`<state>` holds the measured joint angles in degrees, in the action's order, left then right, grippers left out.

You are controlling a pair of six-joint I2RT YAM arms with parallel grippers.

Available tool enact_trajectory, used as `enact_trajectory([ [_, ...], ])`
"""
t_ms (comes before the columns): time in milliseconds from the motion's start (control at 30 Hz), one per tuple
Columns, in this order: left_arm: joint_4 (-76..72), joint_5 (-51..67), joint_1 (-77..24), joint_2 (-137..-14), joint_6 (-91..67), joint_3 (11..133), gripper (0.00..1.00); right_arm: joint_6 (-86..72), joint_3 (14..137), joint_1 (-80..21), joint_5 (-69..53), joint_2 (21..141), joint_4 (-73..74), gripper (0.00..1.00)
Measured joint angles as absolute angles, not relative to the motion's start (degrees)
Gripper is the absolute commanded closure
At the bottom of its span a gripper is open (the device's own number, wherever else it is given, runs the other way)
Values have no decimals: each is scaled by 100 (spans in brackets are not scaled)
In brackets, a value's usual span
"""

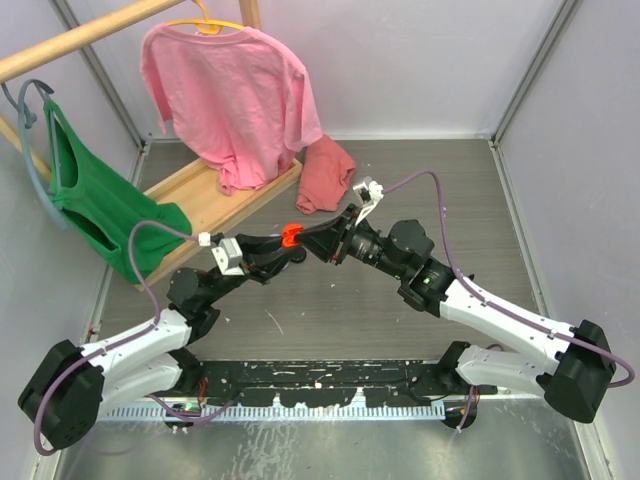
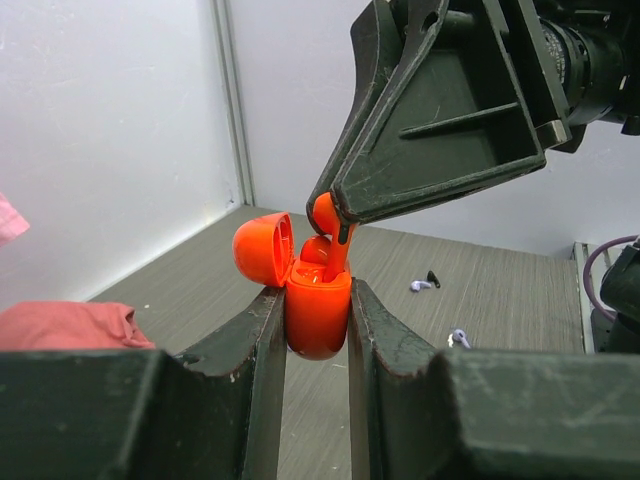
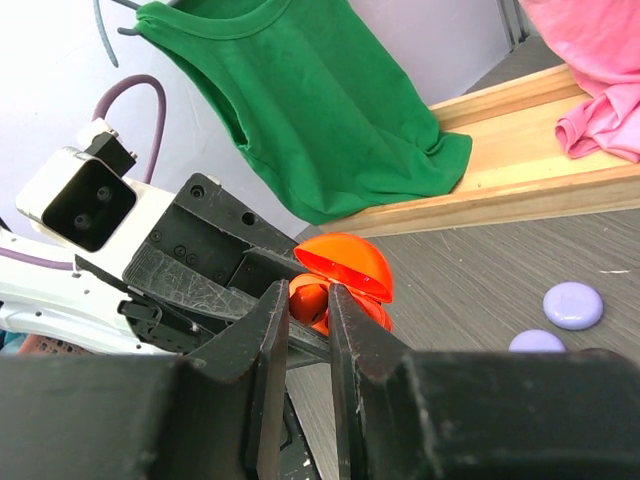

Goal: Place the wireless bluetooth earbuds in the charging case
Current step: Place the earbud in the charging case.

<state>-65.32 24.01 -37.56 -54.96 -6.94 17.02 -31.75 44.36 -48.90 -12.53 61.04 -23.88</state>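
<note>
Two sets of fingers met above the counter [image 2: 520, 290]. Your left fingers [image 2: 262, 340] were clamped on the orange-red charging case [image 2: 318, 318], holding it upright off the surface with its lid [image 2: 262, 248] swung open. Your right fingers [image 3: 268, 340] were pinched shut on an orange-red earbud [image 2: 325, 215], its lower end at the case's open top. A lavender bit [image 2: 422, 286] lay behind.
</note>
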Motion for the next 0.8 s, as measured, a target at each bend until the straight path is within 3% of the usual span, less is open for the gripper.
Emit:
enact_trajectory([
  [800, -6534, 2349, -3756, -5636, -617, 1702, 96, -3186, 4821, -5236, -419, 6189, -1533, 82],
])
